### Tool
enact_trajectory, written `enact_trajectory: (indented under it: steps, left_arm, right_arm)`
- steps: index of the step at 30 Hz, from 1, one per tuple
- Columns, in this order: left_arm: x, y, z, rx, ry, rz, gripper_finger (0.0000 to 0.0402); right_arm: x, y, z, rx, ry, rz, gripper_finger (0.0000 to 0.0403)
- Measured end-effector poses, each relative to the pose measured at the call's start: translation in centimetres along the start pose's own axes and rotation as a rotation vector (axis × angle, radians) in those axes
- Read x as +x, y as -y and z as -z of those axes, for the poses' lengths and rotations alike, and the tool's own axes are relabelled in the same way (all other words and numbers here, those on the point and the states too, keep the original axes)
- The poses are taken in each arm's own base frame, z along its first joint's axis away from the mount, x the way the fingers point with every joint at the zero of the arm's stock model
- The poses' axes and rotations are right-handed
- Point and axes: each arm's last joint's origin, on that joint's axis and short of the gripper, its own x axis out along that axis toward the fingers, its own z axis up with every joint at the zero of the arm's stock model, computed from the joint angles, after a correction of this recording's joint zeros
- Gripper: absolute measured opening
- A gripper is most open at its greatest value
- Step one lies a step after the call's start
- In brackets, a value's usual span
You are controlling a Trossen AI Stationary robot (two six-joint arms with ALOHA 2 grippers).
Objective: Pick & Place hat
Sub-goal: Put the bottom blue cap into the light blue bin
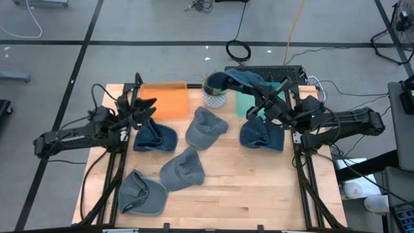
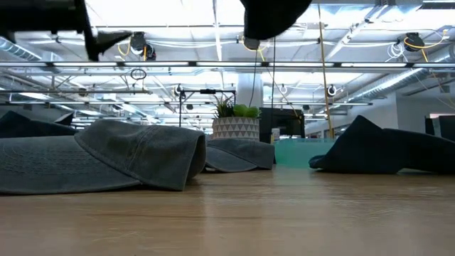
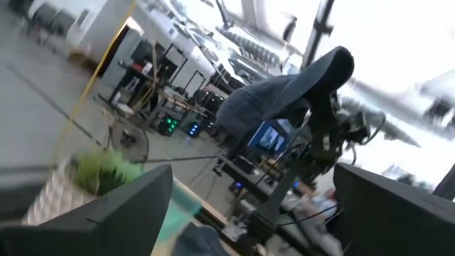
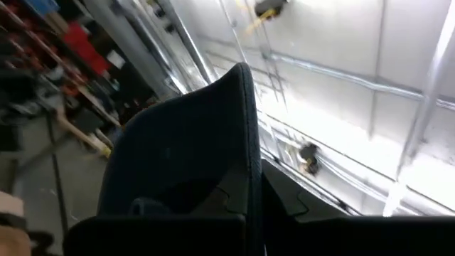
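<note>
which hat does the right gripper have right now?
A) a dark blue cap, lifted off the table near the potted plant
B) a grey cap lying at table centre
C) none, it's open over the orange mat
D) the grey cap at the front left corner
A: the right gripper is shut on a dark blue cap held up in the air beside the potted plant, at the back of the table.

five hats lie on the worktop (image 1: 259, 194); a sixth hat (image 1: 236, 80) hangs in the right hand (image 1: 253, 96) over the far edge (beside the potted plant (image 1: 213, 95)); the left hand (image 1: 139, 111) hovers far left.
</note>
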Motion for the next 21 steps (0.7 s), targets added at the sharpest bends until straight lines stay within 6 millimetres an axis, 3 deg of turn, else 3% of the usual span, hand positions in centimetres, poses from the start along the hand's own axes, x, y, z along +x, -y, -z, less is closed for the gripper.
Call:
enact_trajectory:
  steps: [9, 21]
  left_arm:
    - [5.6, 3.0, -3.6, 0.232, -0.048, 0.04, 0.0399]
    - [12.2, 5.4, -6.0, 0.468, -0.067, 0.109, 0.0399]
  right_arm:
    - [1.9, 0.5, -1.5, 0.003, 0.001, -0.052, 0.0004]
    - [4.6, 0.2, -2.7, -0.017, -0.025, -0.023, 0.0004]
